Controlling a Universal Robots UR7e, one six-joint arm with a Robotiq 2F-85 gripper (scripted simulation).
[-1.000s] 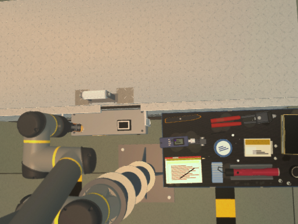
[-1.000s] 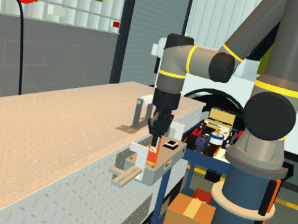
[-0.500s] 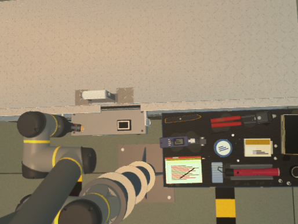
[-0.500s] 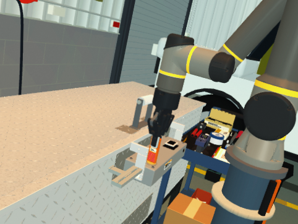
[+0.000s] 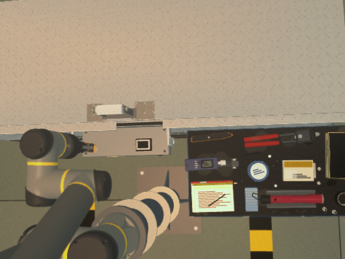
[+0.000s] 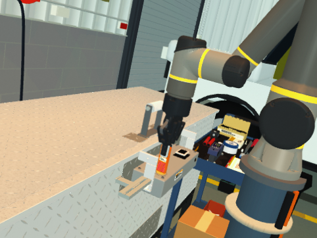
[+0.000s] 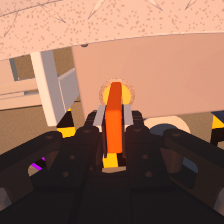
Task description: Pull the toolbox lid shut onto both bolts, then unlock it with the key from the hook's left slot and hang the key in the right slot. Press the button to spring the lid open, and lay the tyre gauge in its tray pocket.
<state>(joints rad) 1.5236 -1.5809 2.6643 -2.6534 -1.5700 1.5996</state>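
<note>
The toolbox lid (image 5: 167, 57) lies closed, a wide checker-plate top with a grey handle (image 6: 152, 119) near its front edge. The orange key (image 7: 114, 118) sits in the jaws of my closed gripper (image 6: 166, 139), its tip in the round keyhole (image 7: 116, 92) at the end of the grey lock box (image 5: 126, 142). The lock box carries a square black button (image 5: 143, 144) on its top face. A slotted hook bracket (image 6: 134, 185) sticks out beside the box. The tyre gauge (image 5: 210, 163) lies on the dark tool tray (image 5: 268, 171) to the right.
Behind the toolbox are a grey wall and a roller door (image 6: 158, 42). The tray holds red pliers (image 5: 278, 138), a red torch (image 5: 290, 199), a notepad (image 5: 212, 196) and a tape roll (image 5: 257, 170). A cardboard box (image 6: 202, 223) sits on the floor below the blue cart.
</note>
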